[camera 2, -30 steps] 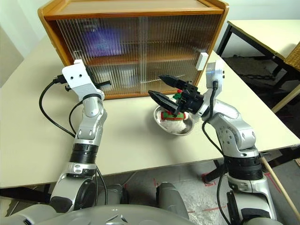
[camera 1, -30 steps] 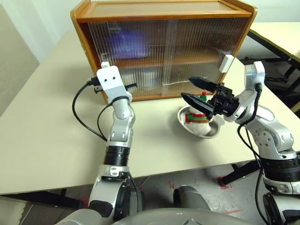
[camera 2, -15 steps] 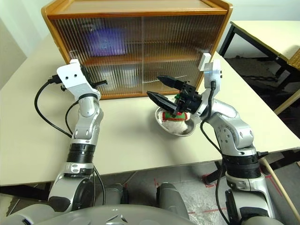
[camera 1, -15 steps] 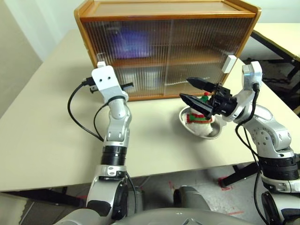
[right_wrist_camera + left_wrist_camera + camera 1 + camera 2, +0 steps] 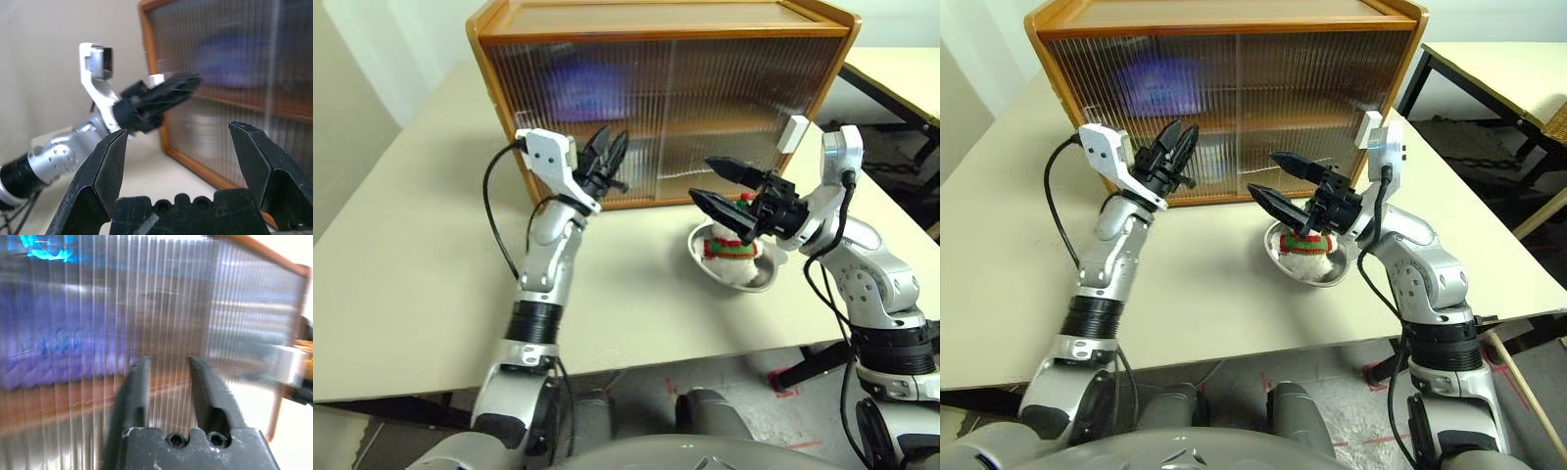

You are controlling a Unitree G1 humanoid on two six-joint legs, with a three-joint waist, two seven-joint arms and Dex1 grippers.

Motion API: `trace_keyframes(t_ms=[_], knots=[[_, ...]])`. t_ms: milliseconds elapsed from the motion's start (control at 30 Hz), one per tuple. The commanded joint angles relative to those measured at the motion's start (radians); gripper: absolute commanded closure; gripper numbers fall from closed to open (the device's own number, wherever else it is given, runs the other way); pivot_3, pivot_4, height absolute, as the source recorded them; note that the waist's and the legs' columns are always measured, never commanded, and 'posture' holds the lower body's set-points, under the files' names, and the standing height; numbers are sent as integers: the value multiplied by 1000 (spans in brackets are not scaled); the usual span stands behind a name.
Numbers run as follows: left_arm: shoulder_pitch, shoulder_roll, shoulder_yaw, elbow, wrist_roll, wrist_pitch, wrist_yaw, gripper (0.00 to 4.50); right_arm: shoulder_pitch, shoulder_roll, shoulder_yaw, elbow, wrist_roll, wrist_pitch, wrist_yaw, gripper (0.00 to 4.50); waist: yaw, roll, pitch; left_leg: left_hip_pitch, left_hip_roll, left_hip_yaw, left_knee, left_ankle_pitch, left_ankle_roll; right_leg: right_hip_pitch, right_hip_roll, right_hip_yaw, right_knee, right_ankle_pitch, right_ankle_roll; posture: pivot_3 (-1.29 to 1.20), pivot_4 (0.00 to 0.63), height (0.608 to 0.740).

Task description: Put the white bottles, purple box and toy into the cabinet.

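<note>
hands (image 5: 607, 157) raised before cabinet (image 5: 656, 98)

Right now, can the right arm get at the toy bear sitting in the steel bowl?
Probably yes. The right gripper hangs open just above the toy in the bowl, and nothing lies between them.

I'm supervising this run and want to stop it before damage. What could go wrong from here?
Both ribbed translucent sliding doors of the orange-brown wooden cabinet look shut; a push could strike them. The white plush bear with striped scarf sits in a round steel bowl; the open right gripper might tip that bowl.
</note>
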Motion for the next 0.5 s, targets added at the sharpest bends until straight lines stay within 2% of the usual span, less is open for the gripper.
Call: trace_keyframes(t_ms=[33,133,367,500], knots=[[-44,56,27,65,-93,58,-182,1192,26,-1,-26,-15,-10,-30,-26,583,-9,0,0,0,0,0,0,0,0,0,0,0,0,0,0,-1,0,740],[-78,123,48,101,-162,108,-342,1,39,4,-54,-9,-20,-46,-81,1692,-17,0,0,0,0,-1,0,0,0,0,0,0,0,0,1,-20,0,740],[-71,185,53,78,-218,192,-516,0,-1,-27,-137,133,-114,-96,-221,4379,-41,0,0,0,1,0,0,0,1,0,-1,1,0,-1,2,-39,0,740],[-57,197,63,63,-225,220,-546,0,-50,-57,-180,262,-168,-133,-288,4446,-50,0,0,0,1,0,0,1,1,0,-1,2,1,0,1,-32,0,740]])
